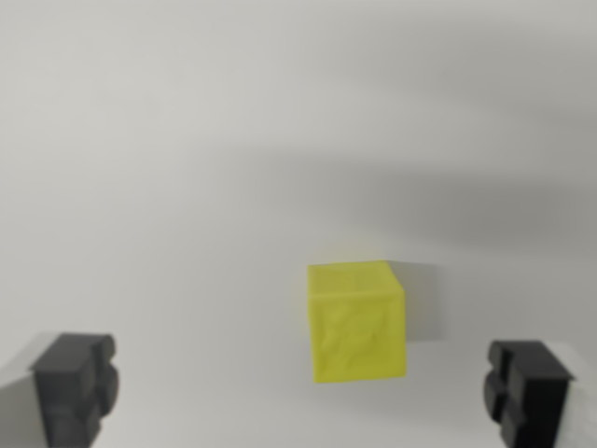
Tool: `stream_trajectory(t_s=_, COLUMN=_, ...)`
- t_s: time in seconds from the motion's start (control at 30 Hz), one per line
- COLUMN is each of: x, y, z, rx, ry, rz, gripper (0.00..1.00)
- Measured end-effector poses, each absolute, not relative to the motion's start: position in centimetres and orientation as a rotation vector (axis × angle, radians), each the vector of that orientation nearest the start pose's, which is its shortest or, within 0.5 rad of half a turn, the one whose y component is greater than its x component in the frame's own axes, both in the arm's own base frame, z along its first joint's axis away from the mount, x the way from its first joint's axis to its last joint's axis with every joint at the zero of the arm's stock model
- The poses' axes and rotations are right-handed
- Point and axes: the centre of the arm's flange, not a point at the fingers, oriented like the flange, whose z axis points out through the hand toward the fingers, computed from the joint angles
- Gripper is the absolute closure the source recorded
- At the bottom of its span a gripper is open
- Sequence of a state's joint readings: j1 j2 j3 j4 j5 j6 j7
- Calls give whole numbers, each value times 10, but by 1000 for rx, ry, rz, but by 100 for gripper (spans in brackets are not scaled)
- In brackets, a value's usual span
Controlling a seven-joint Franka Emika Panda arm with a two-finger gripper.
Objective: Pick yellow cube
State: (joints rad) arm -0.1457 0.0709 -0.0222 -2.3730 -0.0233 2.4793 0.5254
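A: Where's the yellow cube (357, 322)?

B: Lower centre of the wrist view, a bit toward the wrist view's right. Sits on a plain white surface (187, 168), shadow falling off its right side and behind it.

A: Orientation? Long axis?

B: It's a cube, so no long axis to speak of; sides look abt equal. One face is turned toward the cam, top face visible above it. Looks very slightly rotated, edges nearly square to the view. Front face has a rough, mottled texture.

A: Gripper (300, 392)?

B: Spread wide. Two black fingertips (75, 383) at the bottom corners, one at each side of the frame. Cube lies between them in left-right terms but nearer the right one, and it's apart from both, no contact. Nothing held.

A: Anything else on the surface?

B: Just a broad soft shadow across the upper right. Pic is a bit blurry.
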Motion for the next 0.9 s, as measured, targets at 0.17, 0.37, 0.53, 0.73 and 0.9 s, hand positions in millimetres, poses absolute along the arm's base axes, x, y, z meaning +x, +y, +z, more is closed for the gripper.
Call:
stream_trajectory(t_s=0.17, x=493, y=-89, z=285, rx=-2978, ry=1028, rz=-54, gripper=0)
stream_trajectory(t_s=0.37, x=486, y=-94, z=270, rx=-2983, ry=1008, rz=-48, gripper=0)
stream_trajectory(t_s=0.53, x=479, y=-98, z=257, rx=-2988, ry=991, rz=-42, gripper=0)
stream_trajectory(t_s=0.73, x=472, y=-103, z=242, rx=-2993, ry=972, rz=-35, gripper=0)
stream_trajectory(t_s=0.9, x=466, y=-108, z=230, rx=-2998, ry=956, rz=-30, gripper=0)
